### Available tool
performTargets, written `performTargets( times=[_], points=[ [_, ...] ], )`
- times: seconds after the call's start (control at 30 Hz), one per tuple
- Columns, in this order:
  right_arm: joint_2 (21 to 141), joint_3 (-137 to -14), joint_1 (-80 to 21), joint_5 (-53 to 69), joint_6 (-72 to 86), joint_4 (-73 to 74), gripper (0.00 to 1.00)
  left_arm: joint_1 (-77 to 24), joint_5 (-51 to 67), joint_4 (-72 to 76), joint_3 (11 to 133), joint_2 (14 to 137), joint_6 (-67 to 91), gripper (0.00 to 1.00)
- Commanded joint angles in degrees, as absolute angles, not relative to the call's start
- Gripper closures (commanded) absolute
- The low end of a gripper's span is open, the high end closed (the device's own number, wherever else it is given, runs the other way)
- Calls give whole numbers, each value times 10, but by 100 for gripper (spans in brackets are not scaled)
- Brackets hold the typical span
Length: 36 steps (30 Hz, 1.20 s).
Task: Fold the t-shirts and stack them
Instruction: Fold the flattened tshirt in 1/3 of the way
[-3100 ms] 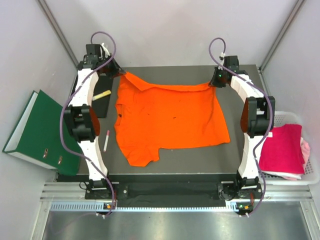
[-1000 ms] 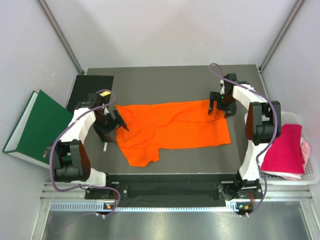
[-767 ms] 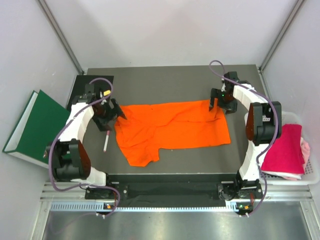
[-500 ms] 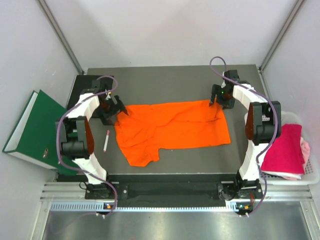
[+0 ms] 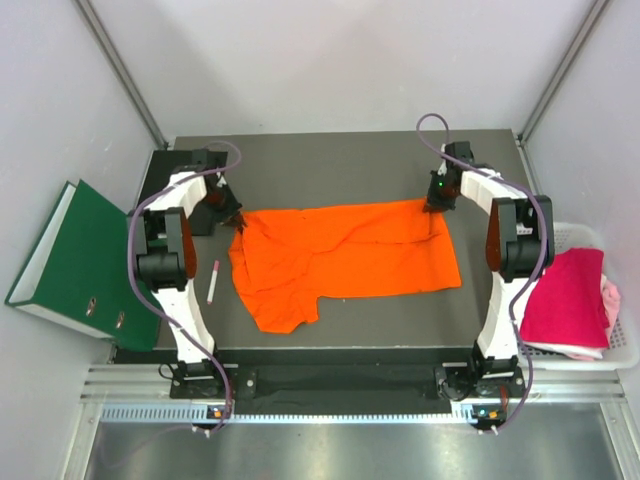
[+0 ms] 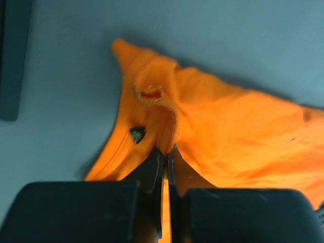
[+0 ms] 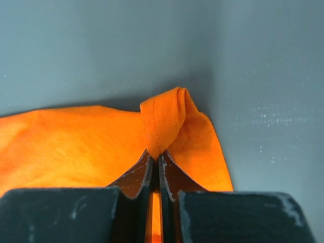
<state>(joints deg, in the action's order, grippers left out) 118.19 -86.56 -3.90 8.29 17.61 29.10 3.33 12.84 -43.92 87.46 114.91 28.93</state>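
The bright orange t-shirt [image 5: 350,255] lies on the dark table, folded into a wide band, with one sleeve hanging toward the front left. My left gripper [image 5: 236,217] is shut on the shirt's far left corner. In the left wrist view its jaws [image 6: 164,150] pinch a ridge of orange cloth [image 6: 228,136]. My right gripper [image 5: 436,204] is shut on the far right corner. In the right wrist view its jaws [image 7: 156,154] pinch a folded hem of the orange shirt [image 7: 76,142]. The magenta t-shirt [image 5: 568,298] lies on the pale pink one [image 5: 609,300] at the right.
A white basket [image 5: 624,352] off the table's right edge holds the magenta and pink shirts. A green binder [image 5: 70,262] leans at the left. A small pink-tipped pen [image 5: 213,281] lies left of the shirt. A black pad [image 5: 166,163] sits at the far left corner.
The shirt was spread flat. Both grippers drew its far edge toward the front, folding it into a band. In the last second the left gripper moved back and right along the edge.
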Motion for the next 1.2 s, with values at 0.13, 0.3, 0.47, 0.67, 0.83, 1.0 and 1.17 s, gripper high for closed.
performTargets(
  times=[0.13,0.3,0.47,0.67,0.83,1.0,1.17],
  points=[
    [1172,-912,-33,67,170,265,100,35,139,-424,961,1187,289,100],
    [1174,-933,-33,47,171,266,100,36,125,-425,1002,1184,289,100],
    [1190,-959,-29,38,182,269,100,39,122,-433,1049,1222,289,100],
    [1226,-1014,-24,40,195,280,99,39,126,-434,1104,1267,301,100],
    [1266,-1078,-16,42,207,288,98,40,119,-440,1151,1296,311,100],
    [1321,-1136,-7,54,242,284,98,42,119,-446,1217,1343,325,100],
    [1329,-1134,-5,57,251,231,92,47,126,-435,1254,1371,347,100]
  ],
)
